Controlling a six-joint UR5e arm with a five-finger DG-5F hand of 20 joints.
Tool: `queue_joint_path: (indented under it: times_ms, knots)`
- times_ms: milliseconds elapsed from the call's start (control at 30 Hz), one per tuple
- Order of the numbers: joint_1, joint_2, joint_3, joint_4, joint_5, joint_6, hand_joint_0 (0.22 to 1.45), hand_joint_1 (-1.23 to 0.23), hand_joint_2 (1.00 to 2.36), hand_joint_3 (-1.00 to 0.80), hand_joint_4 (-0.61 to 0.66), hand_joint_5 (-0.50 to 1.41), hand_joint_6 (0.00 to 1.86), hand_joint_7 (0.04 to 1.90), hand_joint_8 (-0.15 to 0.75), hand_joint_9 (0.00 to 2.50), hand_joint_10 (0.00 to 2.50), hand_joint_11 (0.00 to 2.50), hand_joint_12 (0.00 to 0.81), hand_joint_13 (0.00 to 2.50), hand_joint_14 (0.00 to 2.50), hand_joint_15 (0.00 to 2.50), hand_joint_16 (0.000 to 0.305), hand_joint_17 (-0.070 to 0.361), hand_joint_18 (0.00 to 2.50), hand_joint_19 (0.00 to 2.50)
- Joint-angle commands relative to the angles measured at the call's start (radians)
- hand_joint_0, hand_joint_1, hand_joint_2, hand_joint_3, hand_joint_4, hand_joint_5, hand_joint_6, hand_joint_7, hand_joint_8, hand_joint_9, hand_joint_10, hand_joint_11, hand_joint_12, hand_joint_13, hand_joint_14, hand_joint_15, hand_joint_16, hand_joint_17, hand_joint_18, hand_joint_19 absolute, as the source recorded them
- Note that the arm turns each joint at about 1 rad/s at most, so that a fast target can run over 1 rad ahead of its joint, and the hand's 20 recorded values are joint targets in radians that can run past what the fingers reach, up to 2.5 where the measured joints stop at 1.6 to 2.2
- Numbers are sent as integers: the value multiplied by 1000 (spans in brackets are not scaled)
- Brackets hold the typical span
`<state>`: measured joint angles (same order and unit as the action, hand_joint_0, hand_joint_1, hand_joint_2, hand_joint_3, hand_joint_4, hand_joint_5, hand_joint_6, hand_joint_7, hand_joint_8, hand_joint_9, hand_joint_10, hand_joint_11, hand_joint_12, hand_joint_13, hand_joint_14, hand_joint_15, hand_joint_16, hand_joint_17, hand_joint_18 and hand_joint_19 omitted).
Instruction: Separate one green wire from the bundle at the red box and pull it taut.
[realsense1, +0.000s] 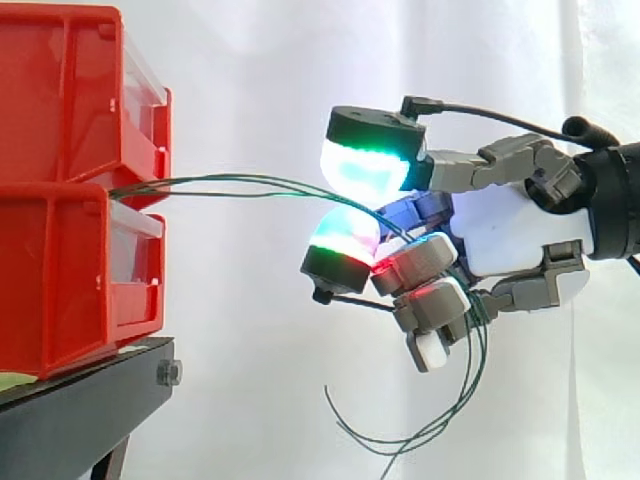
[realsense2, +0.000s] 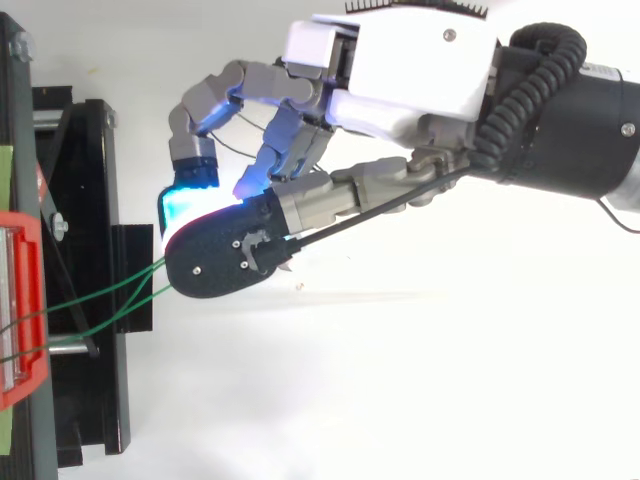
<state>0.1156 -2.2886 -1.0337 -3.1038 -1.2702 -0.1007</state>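
Fingers (realsense1: 425, 262) are covering the spot where the green wires (realsense1: 240, 180) are entering the hand (realsense1: 510, 230), so the strand count in the grip is hard to tell; at least two are showing. The hand is clasping the wires, curled round them, with the strands passing between the upper pad (realsense1: 368, 165) and the lower pad (realsense1: 345, 240). The wires are coming out between the two stacked red boxes (realsense1: 60, 200) at the left and running gently bowed across to the hand. They are then hanging in loose loops below it, one strand reaching the side view's bottom edge. The boxes are running off the left edge, sitting on a black stand (realsense1: 90, 400). Open room is lying between boxes and hand and under the hand, with the white curtain (realsense1: 250, 80) hanging behind. The wires are looking thin and dark green, spreading apart toward the box in the top view.
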Motion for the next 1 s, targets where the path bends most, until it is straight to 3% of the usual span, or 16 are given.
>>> queue_joint_path:
  times_ms: [0, 133, 667, 967]
  knots:
    - [1, 0, 0, 1, 0, -2, 552, -606, 1002, -472, 176, -177, 870, 1156, 305, 1199, 3, 1693, 374, 1221, 24, 1170, 56, 125, 980, 661]
    - [1, 0, 0, 1, 0, -2, 555, -650, 1003, -462, 177, -178, 870, 1154, 306, 1197, 4, 1688, 376, 1218, 25, 1173, 56, 125, 976, 662]
    - [4, 0, 0, -1, 0, -2, 577, -707, 1024, -81, 17, -148, 892, 1243, 277, 1220, 5, 1619, 374, 1190, 25, 1104, 54, 122, 968, 638]
    - [9, 0, -2, 1, 3, -2, 569, -732, 1019, -28, -44, -127, 881, 1246, 260, 989, 16, 661, 336, 844, 15, 447, 53, 119, 875, 496]
